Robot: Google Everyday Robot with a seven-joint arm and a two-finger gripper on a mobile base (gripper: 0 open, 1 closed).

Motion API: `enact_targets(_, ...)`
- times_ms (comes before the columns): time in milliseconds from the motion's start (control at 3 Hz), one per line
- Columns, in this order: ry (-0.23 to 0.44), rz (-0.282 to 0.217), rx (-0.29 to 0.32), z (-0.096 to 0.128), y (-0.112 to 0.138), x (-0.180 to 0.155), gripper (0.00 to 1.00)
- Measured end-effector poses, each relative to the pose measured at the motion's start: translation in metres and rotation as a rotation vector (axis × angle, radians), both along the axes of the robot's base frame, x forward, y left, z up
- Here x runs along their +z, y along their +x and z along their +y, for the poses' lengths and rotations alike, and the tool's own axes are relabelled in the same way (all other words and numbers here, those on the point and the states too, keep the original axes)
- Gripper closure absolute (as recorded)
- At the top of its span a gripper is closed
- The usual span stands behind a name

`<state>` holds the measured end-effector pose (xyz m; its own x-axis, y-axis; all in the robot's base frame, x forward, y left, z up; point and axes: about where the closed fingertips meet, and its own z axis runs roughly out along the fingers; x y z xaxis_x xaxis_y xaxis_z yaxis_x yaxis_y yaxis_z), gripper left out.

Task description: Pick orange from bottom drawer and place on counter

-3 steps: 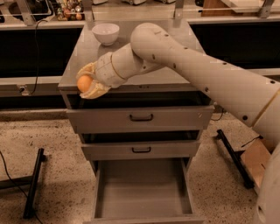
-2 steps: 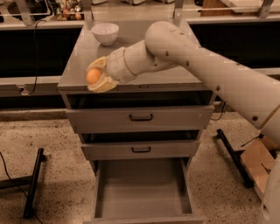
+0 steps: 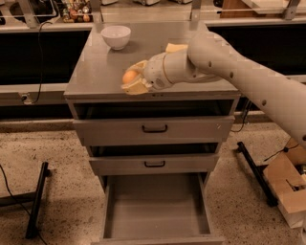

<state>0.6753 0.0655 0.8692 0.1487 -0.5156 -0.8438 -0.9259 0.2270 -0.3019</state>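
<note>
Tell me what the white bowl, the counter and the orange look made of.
The white bowl: glossy ceramic or plastic, by its smooth sheen. The counter: likely painted grey metal, faintly reflective. The orange: smooth skin, real or plastic unclear. The gripper holds it at the counter's front edge.

A pale speckled stone floor (image 3: 52,148) is spreading out all around, picking up a warm, dim light. To the left a black metal stand leg (image 3: 37,198) is lying on it, with a thin black cable (image 3: 5,184) curling past. On the right another black bar (image 3: 253,170) is slanting across the floor beside an open cardboard box (image 3: 287,191). Behind, a long grey bench (image 3: 33,91) is running wall to wall, its recess (image 3: 28,52) sitting in deep shadow, and a dark cord (image 3: 39,62) is hanging down into it. Small cluttered items (image 3: 76,10) are crowding the far shelf. The gripper (image 3: 130,80) is hovering over the front of the counter (image 3: 95,72), clasping the orange (image 3: 128,76).
</note>
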Motion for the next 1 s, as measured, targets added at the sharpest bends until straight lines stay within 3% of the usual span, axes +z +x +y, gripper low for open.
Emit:
enact_targets(333,0.0,0.066,-0.115,-0.032,0.022,0.008,1.0)
enact_targets(667,-0.026,0.122,-0.183,-0.055,0.046,0.012,1.0)
enact_targets(1000,-0.041,0.139,-0.269,-0.085,0.06,0.012,1.0)
